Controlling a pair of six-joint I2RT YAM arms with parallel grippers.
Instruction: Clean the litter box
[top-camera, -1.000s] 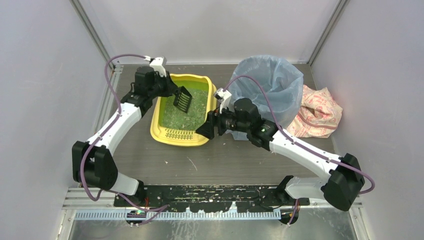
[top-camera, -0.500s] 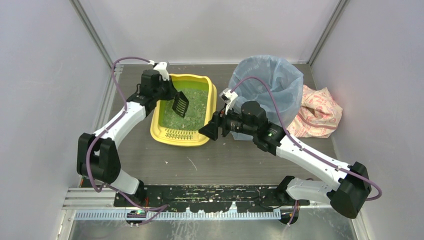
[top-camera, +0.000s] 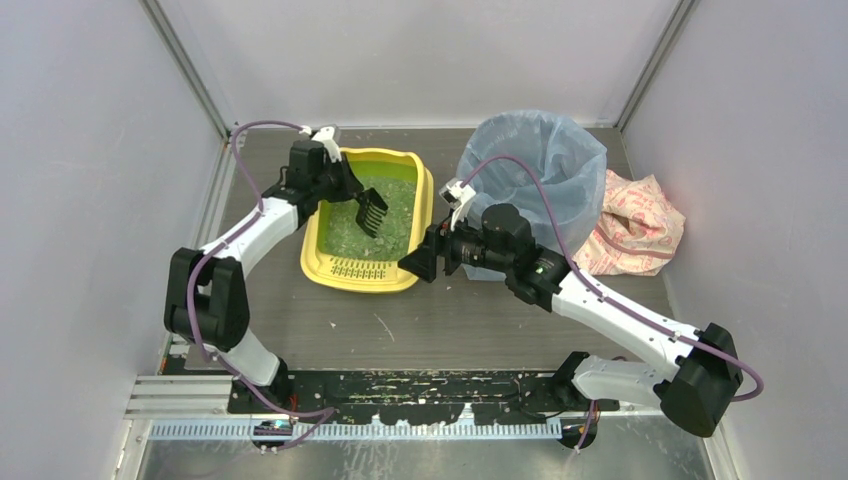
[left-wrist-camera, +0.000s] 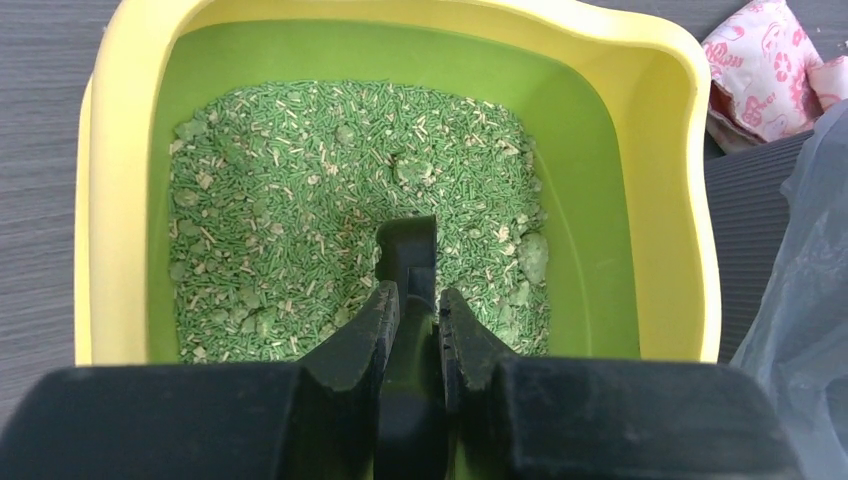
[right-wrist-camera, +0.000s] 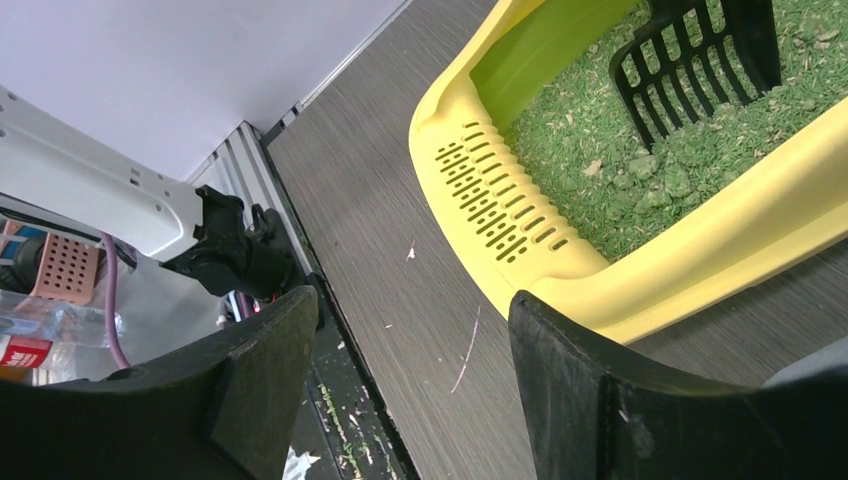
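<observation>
**Plainly, scoop down in the litter**

We saw the left gripper clamped nearly shut on the scoop handle, with the blade dipped into the litter in the far half of the litter box. The box sat left of centre on the table, its long axis running near to far and its grate end on the near side. Litter lay ahead of and below the left fingers, so that arm was nearer. The right gripper hung wide open and empty, just beside the box's near right corner. We counted 1 box, 1 scoop, 1 bin and 2 grippers.
</observation>
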